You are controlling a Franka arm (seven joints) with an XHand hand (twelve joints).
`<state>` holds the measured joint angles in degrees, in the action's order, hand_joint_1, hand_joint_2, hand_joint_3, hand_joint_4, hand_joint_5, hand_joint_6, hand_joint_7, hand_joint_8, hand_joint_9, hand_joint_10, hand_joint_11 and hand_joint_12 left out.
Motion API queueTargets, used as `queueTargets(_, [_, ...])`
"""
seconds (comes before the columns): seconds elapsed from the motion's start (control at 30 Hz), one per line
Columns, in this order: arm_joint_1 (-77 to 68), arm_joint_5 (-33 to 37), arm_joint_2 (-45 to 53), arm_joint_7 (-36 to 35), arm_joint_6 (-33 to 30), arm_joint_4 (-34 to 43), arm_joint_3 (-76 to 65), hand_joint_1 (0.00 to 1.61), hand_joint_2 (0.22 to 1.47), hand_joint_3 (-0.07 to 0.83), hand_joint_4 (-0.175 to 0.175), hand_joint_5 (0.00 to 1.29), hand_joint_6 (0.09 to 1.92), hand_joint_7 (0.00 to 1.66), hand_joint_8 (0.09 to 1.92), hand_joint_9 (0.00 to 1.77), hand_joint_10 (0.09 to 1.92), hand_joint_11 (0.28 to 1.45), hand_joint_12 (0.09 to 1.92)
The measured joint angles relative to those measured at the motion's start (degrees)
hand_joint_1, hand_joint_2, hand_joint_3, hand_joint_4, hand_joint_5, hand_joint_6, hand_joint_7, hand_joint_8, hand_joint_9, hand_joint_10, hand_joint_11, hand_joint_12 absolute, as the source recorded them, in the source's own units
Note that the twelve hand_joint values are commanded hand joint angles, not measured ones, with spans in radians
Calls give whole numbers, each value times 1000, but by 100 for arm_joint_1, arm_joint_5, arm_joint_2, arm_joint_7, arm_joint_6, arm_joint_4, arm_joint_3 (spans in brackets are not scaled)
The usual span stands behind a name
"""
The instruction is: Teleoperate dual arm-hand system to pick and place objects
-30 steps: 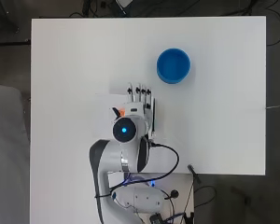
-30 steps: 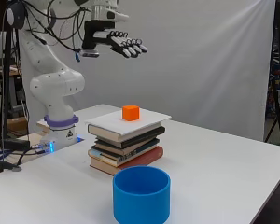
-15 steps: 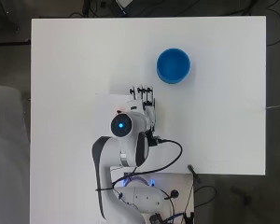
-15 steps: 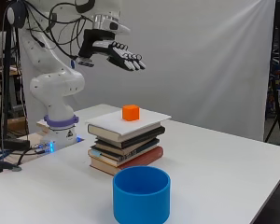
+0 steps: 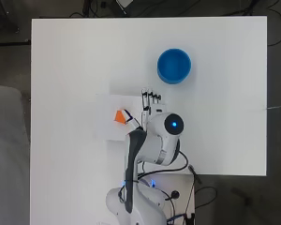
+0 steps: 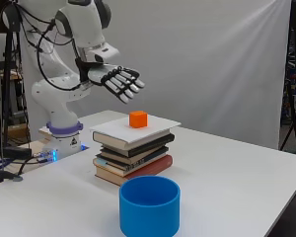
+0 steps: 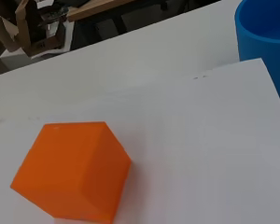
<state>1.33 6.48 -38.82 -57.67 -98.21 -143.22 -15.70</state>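
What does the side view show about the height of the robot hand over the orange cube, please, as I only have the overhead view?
Observer: The robot hand hovers above the orange cube, apart from it, fingers straight.
Operator: What is the cube resting on?
Observer: On a white sheet topping a stack of books.
Operator: Is the blue bowl tall?
Observer: Its wall stands upright like a tub, and its rim sits lower than the top of the stack.
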Motion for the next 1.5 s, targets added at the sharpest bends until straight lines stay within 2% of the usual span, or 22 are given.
queueTargets(0.17, [6,-208,-77,206,-496,-347,433,0,958,0,58,153,87,221,87,352,87,439,87])
queueTargets(0.3, [-42,-108,39,309,-609,-425,742,0,946,-5,60,153,87,243,87,372,87,451,87])
queueTargets(0.43, [-90,9,166,422,-905,-626,1097,0,925,-2,62,216,87,331,87,439,87,477,87])
queueTargets(0.73, [-142,193,265,39,-1336,-1172,1264,6,973,6,43,244,87,369,87,430,87,460,87])
queueTargets(0.8, [-141,224,277,-58,-1412,-1259,1237,28,989,4,43,276,87,433,87,452,87,453,87])
queueTargets(0.87, [-134,240,264,-133,-1455,-1369,1184,52,1006,2,49,346,87,516,87,526,87,497,87])
queueTargets(0.9, [-128,239,240,-165,-1526,-1448,1174,86,1016,2,52,386,87,566,87,577,87,529,87])
queueTargets(0.93, [-120,231,185,-205,-1644,-1547,1173,459,1104,5,54,504,524,643,484,717,149,634,87])
queueTargets(0.97, [-111,235,80,-261,-1804,-1679,1168,697,1166,15,66,602,931,784,996,888,808,736,557])
queueTargets(1.0, [-99,254,-54,-312,-1957,-1817,1152,831,1184,11,107,705,1093,943,1418,1119,1314,864,1095])
queueTargets(1.03, [-85,283,-205,-374,-2090,-1971,1131,898,1188,6,139,770,1155,1062,1674,1295,1614,960,1452])
queueTargets(1.07, [-70,339,-364,-477,-2202,-2136,1096,928,1191,3,157,801,1185,1122,1811,1393,1772,1009,1652])
queueTargets(1.13, [-53,541,-619,-795,-2335,-2407,953,941,1197,2,172,814,1216,1160,1913,1458,1889,1038,1798])
queueTargets(1.27, [-43,743,-756,-1241,-2405,-2467,735,927,1213,2,175,786,1269,1160,1920,1467,1920,1047,1833])
queueTargets(1.47, [-17,524,-1079,-706,-2316,-1615,1049,895,1244,3,175,729,1354,1183,1920,1510,1920,1134,1844])
queueTargets(1.5, [-3,418,-1108,-527,-2277,-1467,1121,752,1196,-6,112,622,1013,1024,1590,1308,1721,957,1753])
